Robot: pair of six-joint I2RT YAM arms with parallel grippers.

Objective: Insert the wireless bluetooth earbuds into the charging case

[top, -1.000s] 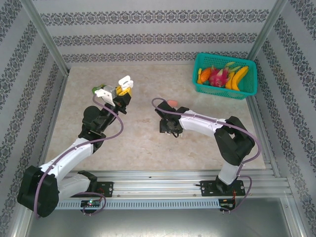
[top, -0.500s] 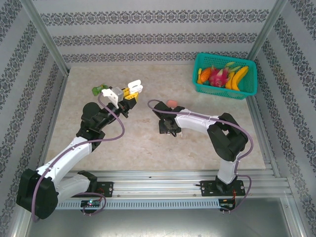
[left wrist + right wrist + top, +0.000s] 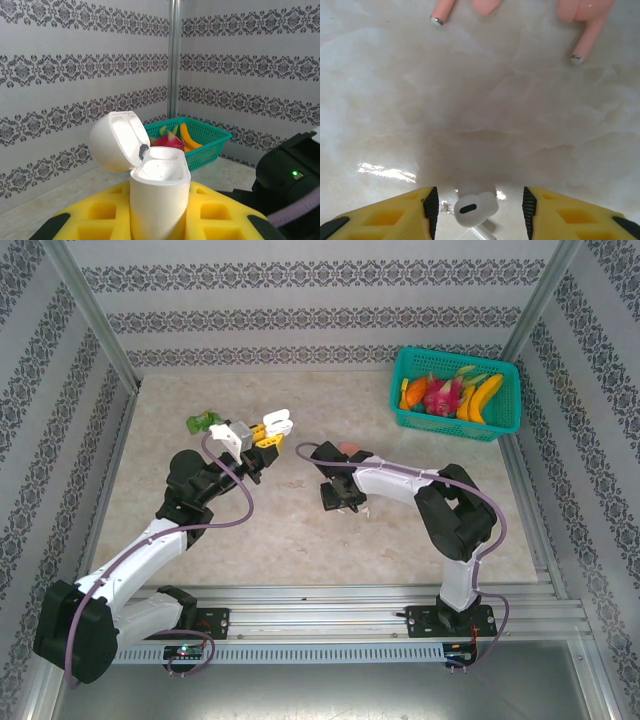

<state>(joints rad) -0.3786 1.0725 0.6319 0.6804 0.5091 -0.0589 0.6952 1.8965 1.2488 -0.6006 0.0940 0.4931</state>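
A pale marbled table (image 3: 290, 540) is lying between walls (image 3: 300, 320) papered in grey damask bands, with metal posts (image 3: 89, 315) standing at the far corners. On this table a white earbud (image 3: 475, 206) is resting, its dark opening facing the right wrist camera. The right pincer (image 3: 479, 196) is pointing down over it with its jaws standing apart. One yellow finger (image 3: 385, 215) is sitting on each side of the bud, and a strip of bare table is showing between each pad and the bud, so nothing is being gripped. Farther across the table, a pink earbud (image 3: 443, 11) and a second pink earbud (image 3: 587, 31) are lying with their metal-tipped stems pointing back toward that pincer.

The white charging case (image 3: 160, 197) is being held in the air by the left pincer (image 3: 161, 222), which is clamping it upright between yellow fingers, and its lid (image 3: 116, 141) is hanging open to one side. In the top view this pincer is hovering near the right arm, to its left.

A small pink rounded object (image 3: 349, 448) is lying just beyond the right arm, and a green item (image 3: 203, 422) is lying beside the left pincer. A teal basket (image 3: 450, 425) is sitting in the far right corner, carrying fruit (image 3: 445, 395).
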